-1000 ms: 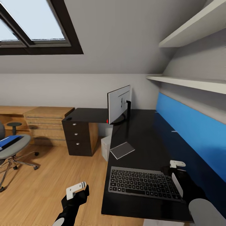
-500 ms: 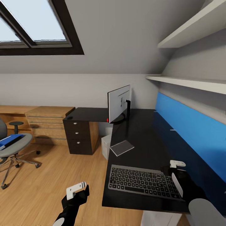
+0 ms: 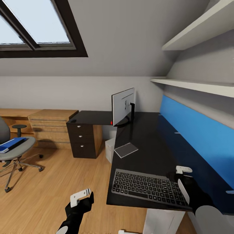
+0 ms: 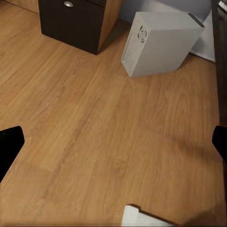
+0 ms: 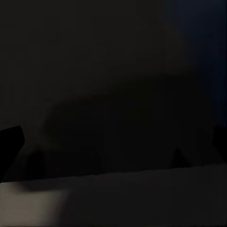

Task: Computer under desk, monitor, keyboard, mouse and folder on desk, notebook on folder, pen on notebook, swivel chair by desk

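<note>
Keyboard (image 3: 148, 188) lower centre on bench (image 3: 146, 143), below monitor (image 3: 123, 106). Right tool (image 3: 182, 177) beside it, grip unclear. Left tool (image 4: 113, 142) spread, empty, over floor.

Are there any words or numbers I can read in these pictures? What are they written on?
No words or numbers can be read here.
The keyboard has marks on its keys, but they are too small and blurred to read.
The monitor has a small dark mark and a thin line, too small to read, with a tiny red light at its corner.
The computer shows a round vent pattern, no writing.
The blue folder on the chair shows no label I can make out.
</note>
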Robot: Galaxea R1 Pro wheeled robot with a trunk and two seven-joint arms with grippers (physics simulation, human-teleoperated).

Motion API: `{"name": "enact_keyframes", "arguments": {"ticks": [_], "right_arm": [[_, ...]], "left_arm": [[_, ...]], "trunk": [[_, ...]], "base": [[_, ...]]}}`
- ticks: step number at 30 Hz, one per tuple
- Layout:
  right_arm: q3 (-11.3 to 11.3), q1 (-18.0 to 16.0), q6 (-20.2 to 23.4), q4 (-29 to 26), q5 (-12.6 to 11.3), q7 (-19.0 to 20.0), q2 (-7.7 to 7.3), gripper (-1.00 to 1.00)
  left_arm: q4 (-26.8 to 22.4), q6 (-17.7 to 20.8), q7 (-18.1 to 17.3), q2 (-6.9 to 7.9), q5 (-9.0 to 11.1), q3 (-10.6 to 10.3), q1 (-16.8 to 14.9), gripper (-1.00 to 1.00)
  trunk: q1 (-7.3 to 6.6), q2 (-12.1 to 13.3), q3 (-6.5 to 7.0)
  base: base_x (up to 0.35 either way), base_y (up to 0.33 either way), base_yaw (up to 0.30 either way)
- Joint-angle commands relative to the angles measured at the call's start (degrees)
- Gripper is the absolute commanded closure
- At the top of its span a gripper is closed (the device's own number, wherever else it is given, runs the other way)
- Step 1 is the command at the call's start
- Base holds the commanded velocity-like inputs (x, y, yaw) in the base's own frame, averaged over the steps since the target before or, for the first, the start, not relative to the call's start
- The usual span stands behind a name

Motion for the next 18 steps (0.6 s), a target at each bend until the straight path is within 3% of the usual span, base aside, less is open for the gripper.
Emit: {"name": "enact_keyframes", "arguments": {"ticks": [1, 18], "right_arm": [[0.0, 0.0, 0.3, -0.1, -0.1, -0.2, 0.00, -1.00], [0.0, 0.0, 0.2, -0.1, -0.1, -0.2, 0.00, -1.00]], "left_arm": [[-0.1, 0.2, 0.4, 0.04, 0.3, -0.3, 0.0, -1.00], [0.8, 0.3, 0.3, -0.03, 0.3, -1.3, 0.0, -1.00]], "trunk": [[-0.01, 0.0, -0.06], [-0.01, 0.0, -0.06]], "base": [[-0.074, 0.000, 0.000], [-0.044, 0.018, 0.000]]}}
